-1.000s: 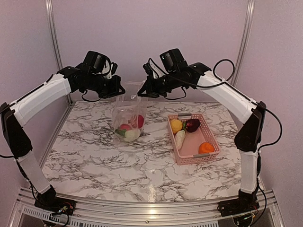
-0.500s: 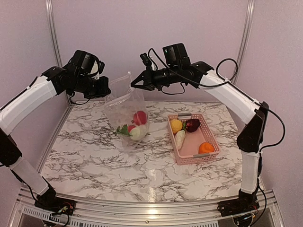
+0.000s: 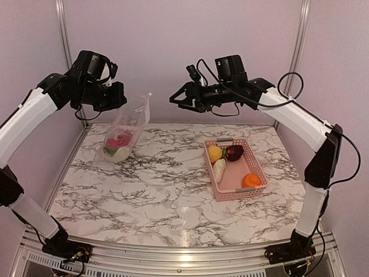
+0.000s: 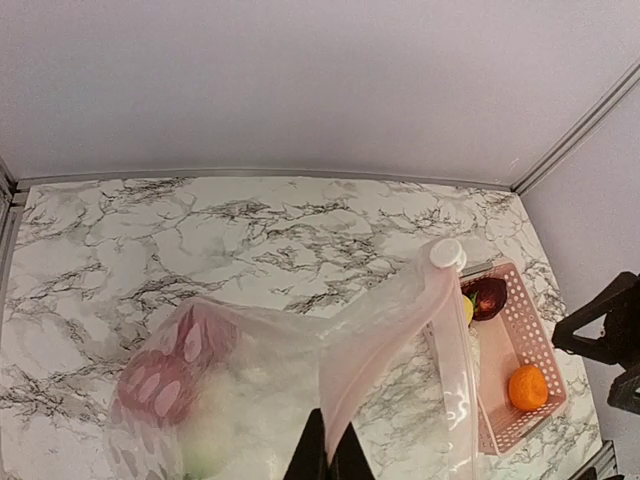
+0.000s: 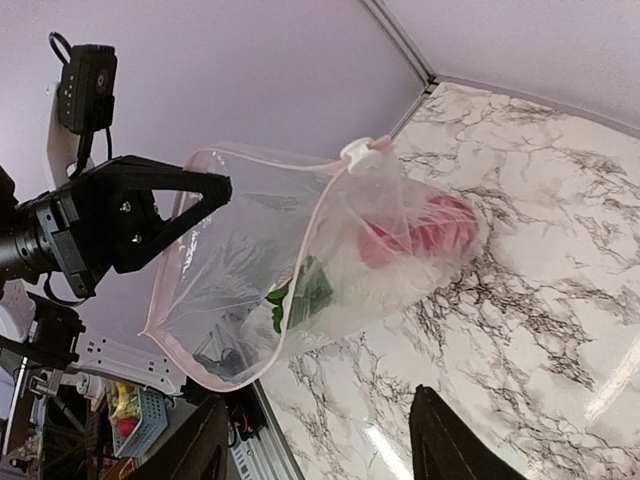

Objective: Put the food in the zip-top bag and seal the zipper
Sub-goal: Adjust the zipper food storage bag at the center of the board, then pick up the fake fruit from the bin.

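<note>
**Bag up in L grip, 4 pcs to go**

Step in hand, as I read it: R fetches the next pc from the basket while L holds the bag.

- Basket [image 3: 235,172], right-centre of the top view on the table [image 3: 173,196], holds 4 pcs of food. The orange [image 3: 250,180] is nearest, then the white pc [image 3: 219,169]. The yellow pc [image 3: 214,153] and maroon pc [image 3: 234,152] are at the far end.
- Best bet is the orange first. It sits apart from the rest, so the jaws shouldn't knock a neighbour. Come straight down, jaws wide, and mind the basket wall beside it.
- R gripper [image 3: 176,98] hangs in the air at upper centre. Its jaws are apart w/ nothing in them, well apart from the bag.
- L gripper [image 3: 120,96], upper left, is clenched on the bag's mouth edge.
- Risk: w/ only one point pinched the mouth prob. sags. L should keep it high and turned toward R, and R should drop each pc well inside the rim.

Bag [image 3: 124,130]: clear, thin and crinkly w/ a pinkish rim. It slants from the L gripper down toward the far-left table, and the low end seems to rest there. A red pc [image 5: 430,235], something whitish and a leaf [image 5: 305,290] lie bunched at the bottom. The zipper [image 4: 390,320] looks unsealed, and the mouth gapes in the R wrist view.
</note>
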Available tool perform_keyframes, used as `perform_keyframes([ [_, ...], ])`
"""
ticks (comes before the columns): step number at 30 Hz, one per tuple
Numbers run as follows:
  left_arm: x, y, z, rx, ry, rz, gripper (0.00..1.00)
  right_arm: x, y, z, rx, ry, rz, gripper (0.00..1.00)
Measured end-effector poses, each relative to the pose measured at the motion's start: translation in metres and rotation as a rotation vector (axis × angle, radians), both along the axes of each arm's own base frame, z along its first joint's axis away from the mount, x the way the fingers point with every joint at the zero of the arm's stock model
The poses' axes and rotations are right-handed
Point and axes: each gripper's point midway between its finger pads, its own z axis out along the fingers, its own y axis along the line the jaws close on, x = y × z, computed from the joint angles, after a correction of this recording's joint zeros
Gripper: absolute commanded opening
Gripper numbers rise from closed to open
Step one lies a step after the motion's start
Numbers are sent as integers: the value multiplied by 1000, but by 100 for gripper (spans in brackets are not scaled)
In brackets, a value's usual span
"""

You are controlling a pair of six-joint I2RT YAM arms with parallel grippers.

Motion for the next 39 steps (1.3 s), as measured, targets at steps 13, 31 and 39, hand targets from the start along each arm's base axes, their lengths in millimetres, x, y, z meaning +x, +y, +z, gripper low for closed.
perform_keyframes([
  [13, 1, -23, -86, 35, 222, -59, 0, 24, -133, -74, -312, -8, -327, 74],
  [31, -10, -44, -98, -64, 291, -113, 0, 13, -202, -147, -617, 66, -539, 90],
  [39, -10, -45, -103, -66, 299, -117, 0, 4, -216, -189, -635, 181, -551, 80],
])
